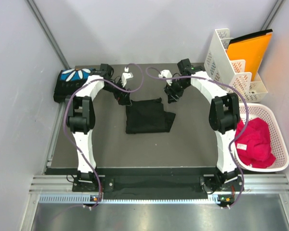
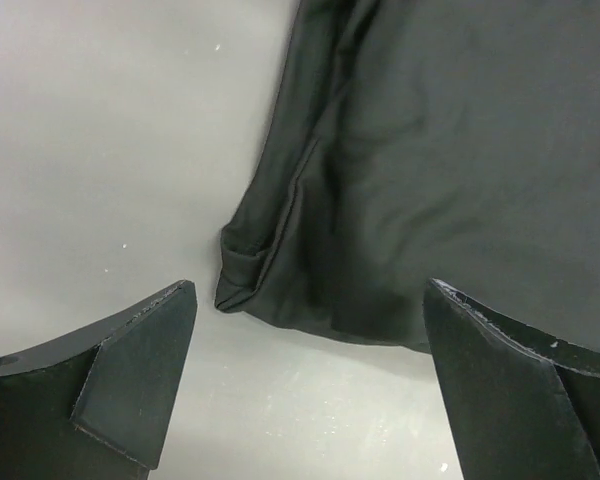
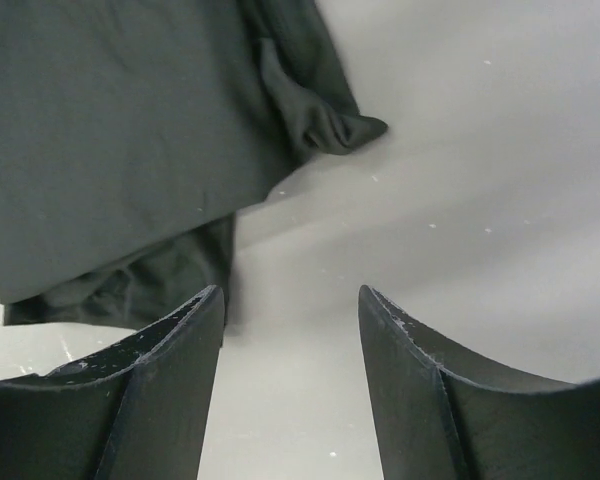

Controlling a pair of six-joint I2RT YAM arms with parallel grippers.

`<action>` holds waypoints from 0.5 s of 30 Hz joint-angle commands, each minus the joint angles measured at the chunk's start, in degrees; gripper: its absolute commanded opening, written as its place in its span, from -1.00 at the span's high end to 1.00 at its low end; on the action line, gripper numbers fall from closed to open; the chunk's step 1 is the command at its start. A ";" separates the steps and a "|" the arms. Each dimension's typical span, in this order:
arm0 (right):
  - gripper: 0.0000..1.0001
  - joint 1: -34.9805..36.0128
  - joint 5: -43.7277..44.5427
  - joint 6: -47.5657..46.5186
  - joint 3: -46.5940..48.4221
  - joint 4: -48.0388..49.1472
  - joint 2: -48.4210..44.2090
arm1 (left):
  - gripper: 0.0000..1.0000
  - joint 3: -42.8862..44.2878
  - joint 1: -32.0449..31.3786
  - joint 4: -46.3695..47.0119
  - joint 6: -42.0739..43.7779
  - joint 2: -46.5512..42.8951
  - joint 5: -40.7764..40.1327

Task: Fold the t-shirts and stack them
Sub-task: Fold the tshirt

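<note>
A folded black t-shirt [image 1: 147,116] lies in the middle of the dark table, plain side up, with a sleeve corner poking out at its right. Another folded black t-shirt [image 1: 73,82], showing a blue print with white petals, rests at the far left corner. My left gripper [image 1: 124,100] hovers at the middle shirt's far left corner, jaws wide open and empty; the shirt's folded edge [image 2: 280,250] lies just beyond the fingers. Over the shirt's far right side my right gripper [image 1: 173,98] is open with nothing between its fingers, the shirt's corner [image 3: 320,120] ahead of it.
A white basket [image 1: 269,113] holding red cloth [image 1: 254,142] stands at the right edge of the table. A white rack [image 1: 229,62] with an orange folder [image 1: 250,50] is at the back right. Grey walls close in the left and the back.
</note>
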 commanded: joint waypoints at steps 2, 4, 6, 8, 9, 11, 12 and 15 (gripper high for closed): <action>-0.13 0.29 -6.26 -0.44 2.99 -1.83 2.25 | -0.98 2.67 0.37 0.73 0.52 -0.72 0.18; -0.14 0.20 -8.79 -0.35 4.57 -2.44 3.75 | -0.98 3.28 0.37 1.09 0.25 -0.28 0.26; -0.15 0.29 -10.82 -0.61 6.67 -3.41 5.41 | -0.98 3.81 0.28 0.39 0.69 0.77 0.53; -0.20 0.38 -13.64 -0.61 8.17 -4.46 6.65 | -0.98 5.21 0.37 -1.19 0.87 1.57 1.05; -0.22 0.38 -14.34 -0.53 9.66 -4.81 7.87 | -0.98 5.66 0.29 -1.63 1.04 2.44 1.40; -0.25 0.38 -16.45 -0.35 10.72 -5.34 8.76 | -0.98 6.19 0.28 -3.12 1.48 2.80 1.93; -0.27 0.55 -17.07 -0.53 11.77 -5.61 9.54 | -0.98 6.19 0.20 -3.65 1.74 3.06 2.19; -0.29 0.64 -19.70 -0.53 13.45 -6.40 10.95 | -0.98 6.89 0.20 -7.07 3.76 4.20 2.37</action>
